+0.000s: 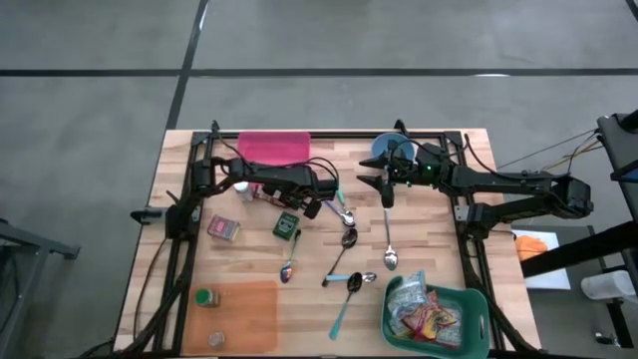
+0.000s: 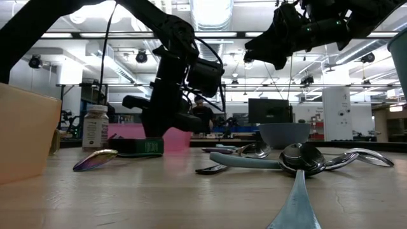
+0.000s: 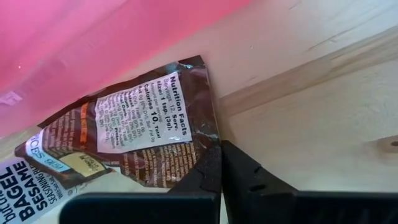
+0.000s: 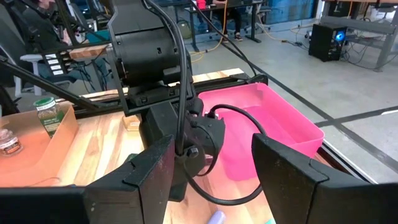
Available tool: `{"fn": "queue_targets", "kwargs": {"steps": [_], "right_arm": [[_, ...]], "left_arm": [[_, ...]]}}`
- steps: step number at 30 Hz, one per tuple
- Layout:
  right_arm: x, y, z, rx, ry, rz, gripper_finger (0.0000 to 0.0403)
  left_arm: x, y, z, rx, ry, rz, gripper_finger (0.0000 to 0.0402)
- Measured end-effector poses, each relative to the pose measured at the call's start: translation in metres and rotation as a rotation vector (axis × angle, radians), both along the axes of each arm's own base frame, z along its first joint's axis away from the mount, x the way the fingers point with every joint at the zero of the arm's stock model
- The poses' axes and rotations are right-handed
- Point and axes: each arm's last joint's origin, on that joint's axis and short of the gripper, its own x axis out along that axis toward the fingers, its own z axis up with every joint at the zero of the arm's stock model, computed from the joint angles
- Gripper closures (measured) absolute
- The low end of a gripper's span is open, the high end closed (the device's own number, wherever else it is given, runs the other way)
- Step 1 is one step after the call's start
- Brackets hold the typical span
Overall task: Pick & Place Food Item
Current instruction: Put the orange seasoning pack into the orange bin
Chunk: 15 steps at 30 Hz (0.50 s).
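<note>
A brown snack packet (image 3: 137, 124) with a white nutrition label lies flat on the wooden table, right beside the pink bin (image 3: 74, 43). In the high view the packet (image 1: 263, 195) lies just in front of the pink bin (image 1: 274, 148). My left gripper (image 3: 221, 163) points steeply down at the packet's corner, shut. My right gripper (image 1: 371, 182) hangs open above the far right of the table, near the blue bowl (image 1: 392, 150), with nothing between its fingers (image 4: 149, 174). My left gripper meets the packet at one corner of its edge (image 3: 210, 144), the corner away from the pink bin. The fingertips (image 3: 205, 174) are closed together there, coming from above at a steep slant. The packet lies flat on the table.
Several spoons (image 1: 389, 234) lie across the middle of the table. A green packet (image 1: 287, 224) and a small box (image 1: 223, 229) lie near the left arm. A green basket (image 1: 469, 309) of packets stands near right, an orange tray (image 1: 249, 309) with jars near left.
</note>
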Motion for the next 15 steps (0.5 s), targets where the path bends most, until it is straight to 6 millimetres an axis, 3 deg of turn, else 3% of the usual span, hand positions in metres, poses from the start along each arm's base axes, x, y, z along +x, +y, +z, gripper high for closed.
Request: {"fn": "queue_targets", "kwargs": {"steps": [9, 15], "right_arm": [[0.0, 0.0, 0.0, 0.0, 0.0, 0.0, 0.0192], [0.0, 0.0, 0.0, 0.0, 0.0, 0.0, 0.0192]], "left_arm": [[-0.004, -0.001, 0.001, -0.004, 0.039, 0.013, 0.0399], [-0.016, -0.005, -0.009, -0.031, 0.106, 0.038, 0.0399]]}}
